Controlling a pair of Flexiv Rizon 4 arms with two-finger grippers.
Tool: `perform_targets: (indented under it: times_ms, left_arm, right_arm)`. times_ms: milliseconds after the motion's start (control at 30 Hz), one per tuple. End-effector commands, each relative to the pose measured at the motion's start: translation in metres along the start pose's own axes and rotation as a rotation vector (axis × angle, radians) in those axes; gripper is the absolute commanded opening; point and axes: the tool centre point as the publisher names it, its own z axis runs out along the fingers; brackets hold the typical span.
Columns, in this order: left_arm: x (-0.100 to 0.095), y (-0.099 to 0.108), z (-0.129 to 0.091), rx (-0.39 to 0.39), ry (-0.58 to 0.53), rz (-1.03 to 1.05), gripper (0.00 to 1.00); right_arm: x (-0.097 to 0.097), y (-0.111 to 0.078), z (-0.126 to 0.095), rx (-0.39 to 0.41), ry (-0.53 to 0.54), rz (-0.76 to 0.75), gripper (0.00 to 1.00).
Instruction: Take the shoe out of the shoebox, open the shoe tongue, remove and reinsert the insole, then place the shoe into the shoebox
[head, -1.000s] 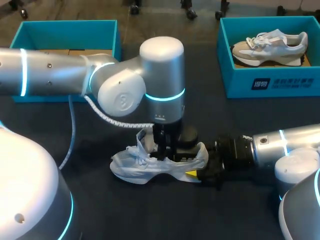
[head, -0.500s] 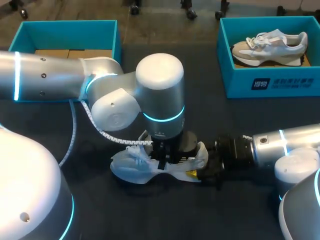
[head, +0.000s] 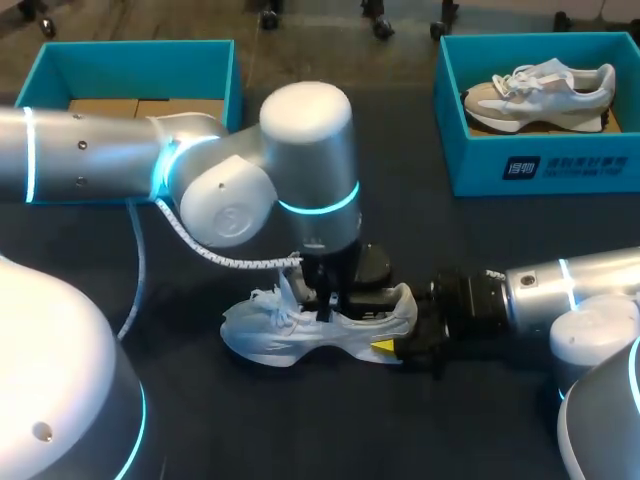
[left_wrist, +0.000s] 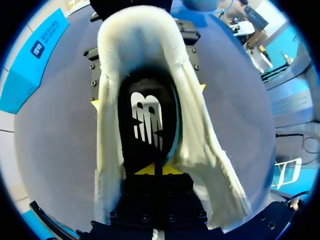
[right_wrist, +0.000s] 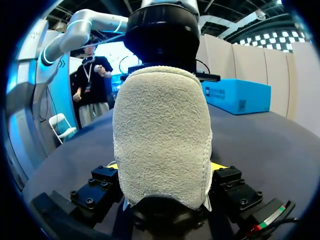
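A white shoe (head: 300, 330) lies on its sole on the dark table, toe to the left. My left gripper (head: 335, 300) reaches straight down into its opening. In the left wrist view the left gripper (left_wrist: 159, 169) has its yellow tips together, shut on the fore end of the black insole (left_wrist: 147, 120) with its white logo. My right gripper (head: 402, 343) is shut on the shoe's heel (right_wrist: 162, 130), one finger on each side. An open teal shoebox (head: 60, 70) stands at the back left.
A second teal shoebox (head: 545, 165) at the back right holds a beige and white shoe (head: 540, 92). A white coiled cable (head: 215, 250) hangs from my left arm above the table.
My left gripper shut its fingers inside the shoe. The raised tongue and laces stayed up. The right gripper and the shoe stayed put.
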Motion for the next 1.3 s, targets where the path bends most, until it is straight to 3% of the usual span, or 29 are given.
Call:
perform_targets:
  times_ms: [33, 667, 1167, 1300]
  left_arm:
    - [0.000, 0.004, -0.017, 0.074, 0.033, 0.007, 0.00]
    - [0.012, 0.001, -0.059, 0.252, 0.087, -0.019, 0.00]
    - [0.000, 0.007, -0.076, 0.360, 0.048, -0.137, 0.00]
    - [0.000, 0.010, -0.080, 0.421, 0.039, -0.162, 0.00]
  right_arm:
    - [0.000, -0.001, 0.003, 0.002, 0.000, 0.000, 0.00]
    - [0.000, -0.001, 0.003, 0.002, 0.000, 0.000, 0.00]
    - [0.000, -0.001, 0.003, 0.002, 0.000, 0.000, 0.00]
    - [0.000, -0.001, 0.003, 0.002, 0.000, 0.000, 0.00]
